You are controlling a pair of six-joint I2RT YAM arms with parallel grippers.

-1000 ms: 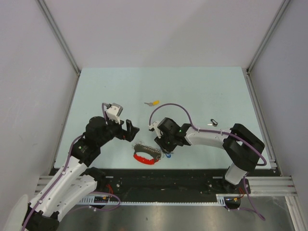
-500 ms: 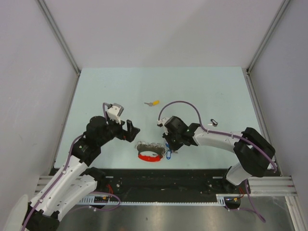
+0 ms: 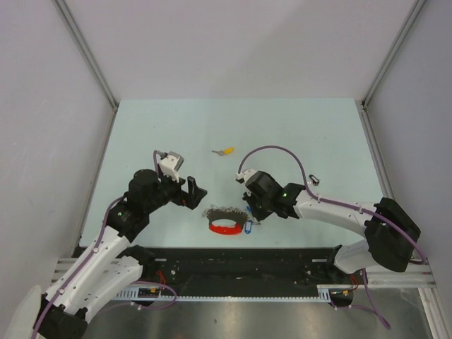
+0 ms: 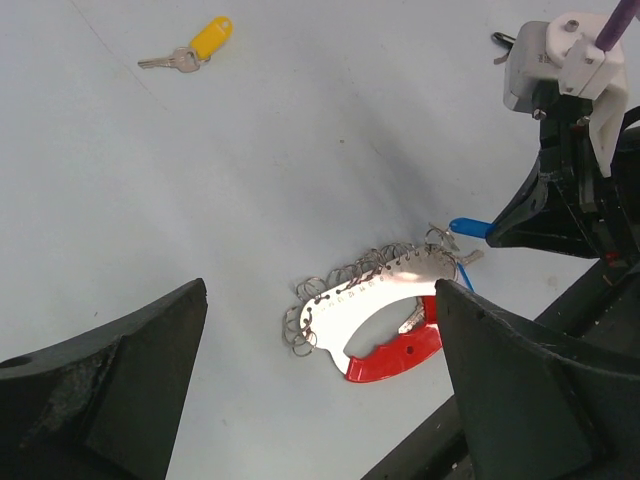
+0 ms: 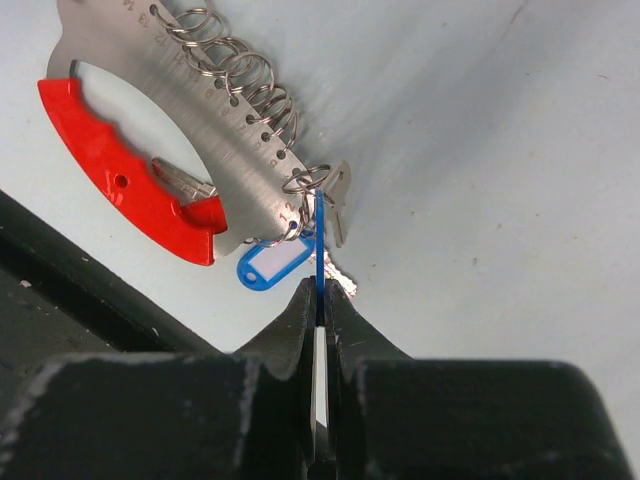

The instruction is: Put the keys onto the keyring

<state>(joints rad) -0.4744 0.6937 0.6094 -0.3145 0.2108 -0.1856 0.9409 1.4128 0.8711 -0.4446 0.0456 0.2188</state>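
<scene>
1. We're seeing the right gripper (image 5: 318,295) pinching all the way down on a thin blue strip (image 5: 319,235). It's looking like a blue key tag seen edge-on, but we're not able to say for sure.
2. That strip is running straight ahead from the fingertips to a split ring (image 5: 305,180), which is hanging on the end of the keyring (image 5: 200,120). The keyring is showing up as a curved silver plate with a row of rings along its outer curve and a red grip (image 5: 110,165) on the inner side.
3. The keyring is lying flat on the table (image 5: 480,120), ahead and to the left of the right gripper, with its nearest end just beside the fingertips.
4. A blue tag (image 5: 275,265) with a white label window is lying just left of those fingertips, touching the plate's end. A silver key blade (image 5: 337,205) is poking out just right of the strip.
5. The left gripper (image 3: 194,191) is hanging with its jaws spread wide and holding nothing. The keyring is sitting ahead of it, framed between its two fingers and apart from both.
6. A yellow-capped key (image 4: 210,38) is lying ahead of the left gripper, well apart from the keyring.
</scene>
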